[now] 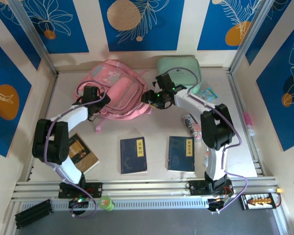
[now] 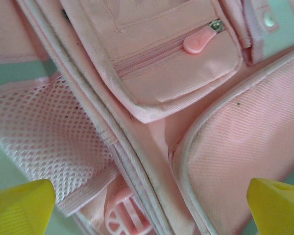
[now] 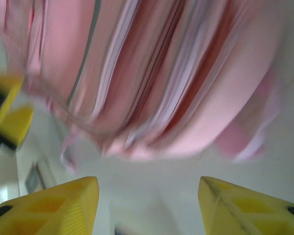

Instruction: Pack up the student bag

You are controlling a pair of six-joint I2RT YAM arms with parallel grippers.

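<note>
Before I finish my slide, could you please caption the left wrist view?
Open left gripper poised over the zipped front pocket of the pink student bag.

**Even light above, one smeared wrist view**

We see the overhead view bright and evenly lit. There are only short, soft shadows beside the arms (image 1: 213,127) on the pale table (image 1: 157,122), and the details are sharp. In the left wrist view the student bag (image 2: 152,73) is in focus down to its weave, while the yellow fingertips (image 2: 19,205) at the bottom corners look soft. In the right wrist view the bag smears into long streaks, and the table behind it looks washed out.
</note>
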